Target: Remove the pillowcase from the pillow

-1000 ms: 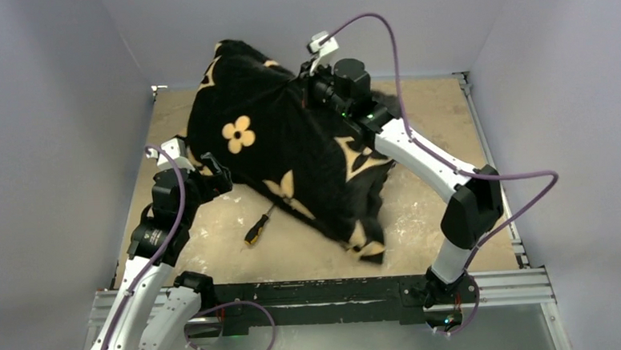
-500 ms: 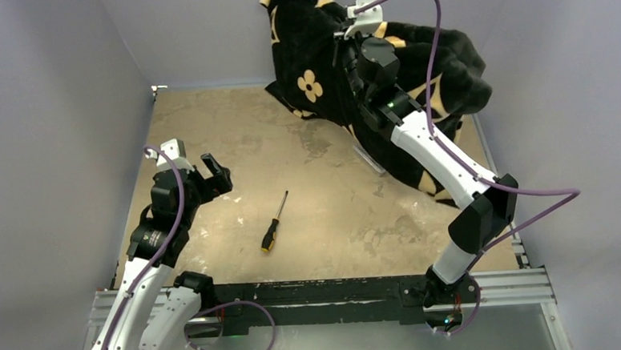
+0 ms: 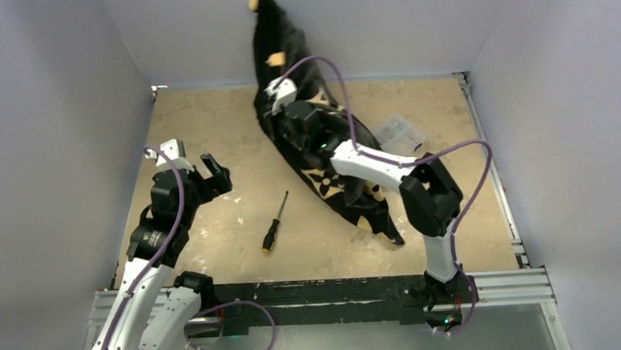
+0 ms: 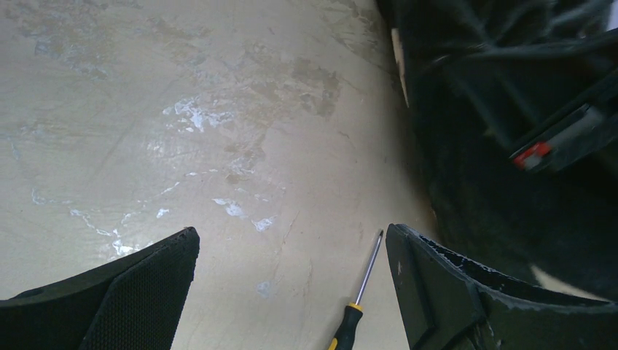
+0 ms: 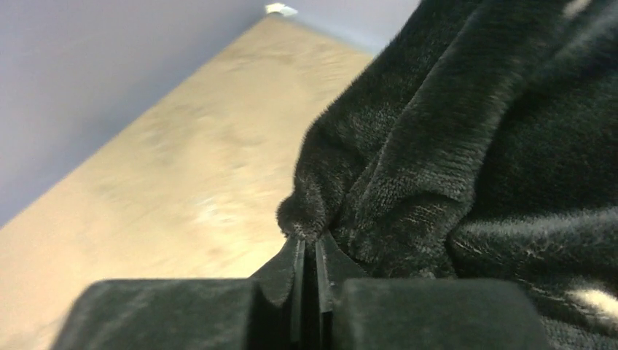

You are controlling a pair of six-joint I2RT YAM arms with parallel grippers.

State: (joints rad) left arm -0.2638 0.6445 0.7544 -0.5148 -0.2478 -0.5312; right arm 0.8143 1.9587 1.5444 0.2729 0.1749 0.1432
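Observation:
The black plush pillowcase [image 3: 323,170] with tan motifs stretches in a long band from high against the back wall down to the table's front right. My right gripper [image 3: 281,111] is shut on a fold of it near the band's upper part. The right wrist view shows the jaws [image 5: 310,244] pinched on black plush [image 5: 466,146]. My left gripper [image 3: 209,172] is open and empty over the left of the table, apart from the cover. Its fingers [image 4: 452,292] frame bare table, with the black cover [image 4: 503,189] at right. The white pillow shows in no view.
A screwdriver [image 3: 272,227] with a black and yellow handle lies on the tan table [image 3: 208,124], left of the cover, and shows between my left fingers [image 4: 358,295]. A clear plastic item [image 3: 396,130] lies at the back right. Grey walls enclose three sides.
My right arm has swung the pillowcase from the far right corner back toward the middle, its elbow folding in. The cover now hangs as a narrow band. The left arm has not moved.

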